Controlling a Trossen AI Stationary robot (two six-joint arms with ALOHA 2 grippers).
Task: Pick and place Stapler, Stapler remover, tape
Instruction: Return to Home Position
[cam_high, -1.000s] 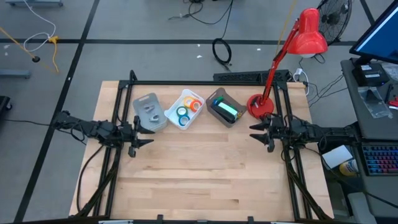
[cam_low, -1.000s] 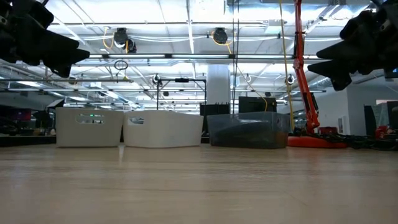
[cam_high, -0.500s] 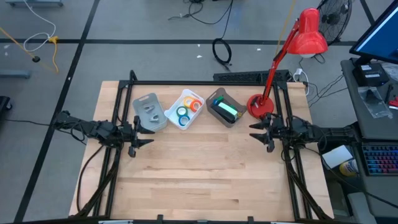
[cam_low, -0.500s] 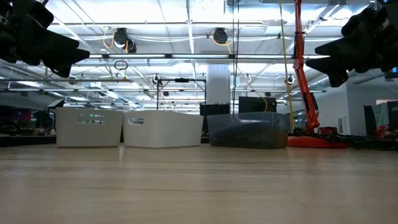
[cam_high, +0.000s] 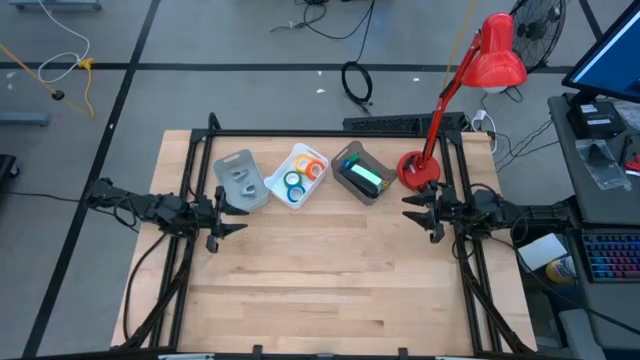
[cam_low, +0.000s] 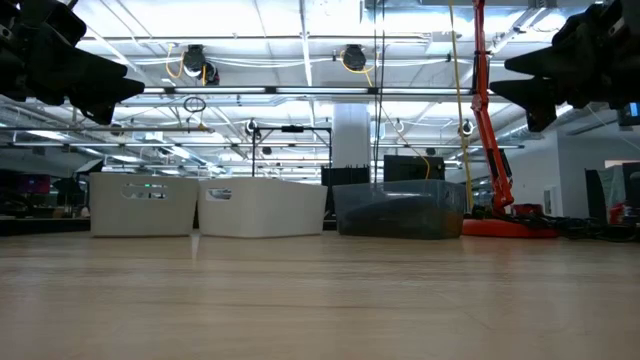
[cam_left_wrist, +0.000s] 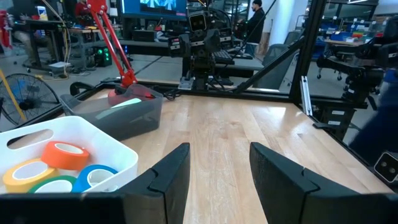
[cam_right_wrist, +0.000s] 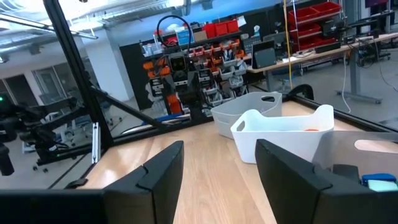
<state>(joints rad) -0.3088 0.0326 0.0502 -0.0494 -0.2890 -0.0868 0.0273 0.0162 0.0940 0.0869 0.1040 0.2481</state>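
The tape (cam_high: 295, 182) lay in the white bin (cam_high: 272, 182) at the tabletop's far side. The left pincer (cam_high: 243, 219) and right pincer (cam_high: 405, 210) hung spread, empty, at opposite tabletop edges. Homing appeared in hand; the next move likely called only for settling each arm to rest.

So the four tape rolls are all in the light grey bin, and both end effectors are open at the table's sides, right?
Not quite. The high view shows the four tape rolls in the white bin, not the light grey bin beside it. The rest holds: the left end effector and right end effector are open at the table's sides.
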